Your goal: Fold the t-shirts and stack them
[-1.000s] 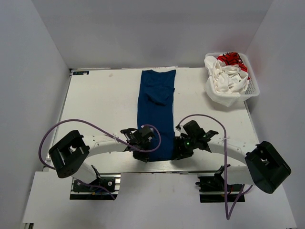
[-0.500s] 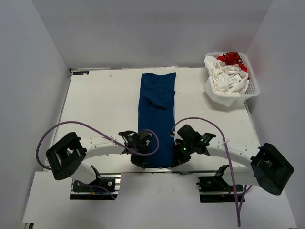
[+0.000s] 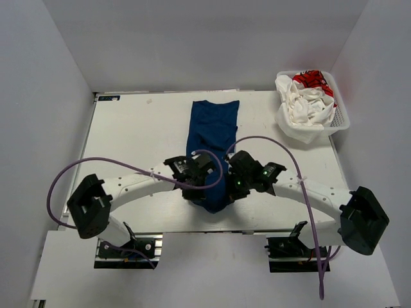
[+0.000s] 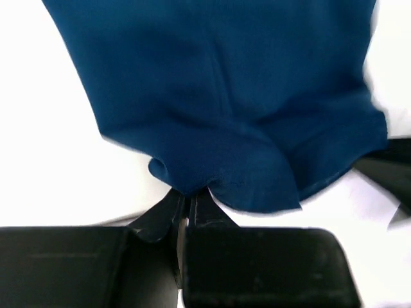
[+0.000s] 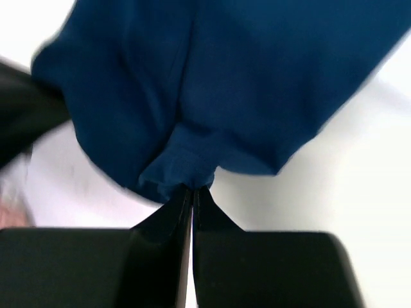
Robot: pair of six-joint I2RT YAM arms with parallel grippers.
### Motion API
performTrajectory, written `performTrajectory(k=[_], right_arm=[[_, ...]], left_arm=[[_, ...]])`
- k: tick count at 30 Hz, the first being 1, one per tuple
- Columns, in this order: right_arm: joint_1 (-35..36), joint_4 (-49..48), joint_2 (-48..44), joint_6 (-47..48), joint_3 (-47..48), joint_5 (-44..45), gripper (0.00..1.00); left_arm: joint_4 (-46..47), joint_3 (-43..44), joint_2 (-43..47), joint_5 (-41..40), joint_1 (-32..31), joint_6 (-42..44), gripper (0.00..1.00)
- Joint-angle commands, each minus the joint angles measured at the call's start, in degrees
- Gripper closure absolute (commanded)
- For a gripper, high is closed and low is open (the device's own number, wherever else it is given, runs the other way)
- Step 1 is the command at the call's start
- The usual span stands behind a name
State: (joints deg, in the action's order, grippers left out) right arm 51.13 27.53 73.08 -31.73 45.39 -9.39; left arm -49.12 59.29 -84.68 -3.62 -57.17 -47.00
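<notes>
The left gripper [image 4: 188, 196] is squeezing its two dark fingers [image 4: 157, 221] almost fully together, with only a thin sliver showing between the tips, and is pinching a bunched fold at the near edge of the blue t-shirt [image 4: 225, 77]. From that pinch the cloth is fanning out wide, away from the wrist camera. The right gripper [image 5: 192, 190] is doing much the same: its jaws are nearly closed and are nipping a small wad of the same shirt's edge, with the fabric spreading beyond it. Seen from above, the two grippers are sitting close side by side toward the front of the table [image 3: 141, 141], the left one on the shirt's left side and the right one on its right. The shirt's near end is gathering into a narrow point between them. The rest of the shirt is lying as a long strip running toward the far edge of the table. Both arms are reaching inward from their bases, with purple cables [image 3: 115, 168] arching over them. A white cloth and a red-and-black patterned one are lying crumpled in the white mesh basket [image 3: 343, 122] at the far right corner, well apart from the blue one.
</notes>
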Motion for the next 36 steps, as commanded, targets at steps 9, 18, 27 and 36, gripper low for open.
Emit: performTrajectory(k=[9, 18, 27, 36], right_arm=[[-6.7, -2.0, 8.4, 1.6, 13.6, 21.2, 1.0], [-11.6, -8.8, 15.9, 6.3, 20.5, 20.0, 1.0], [-15.3, -8.7, 25.7, 8.3, 28.1, 16.6, 1.0], [-18.3, -9.8, 31.2, 7.0, 29.2, 16.2, 1.0]], left_arm=[[-4.9, 17.1, -12.9, -15.0, 9.3, -2.8, 1.0], [2.6, 24.6, -17.3, -13.3, 15.1, 6.3, 1.0], [1.4, 31.6, -24.3, -14.0, 18.9, 9.1, 1.0], [4.5, 32.2, -27.6, -11.2, 22.2, 10.4, 1.0]])
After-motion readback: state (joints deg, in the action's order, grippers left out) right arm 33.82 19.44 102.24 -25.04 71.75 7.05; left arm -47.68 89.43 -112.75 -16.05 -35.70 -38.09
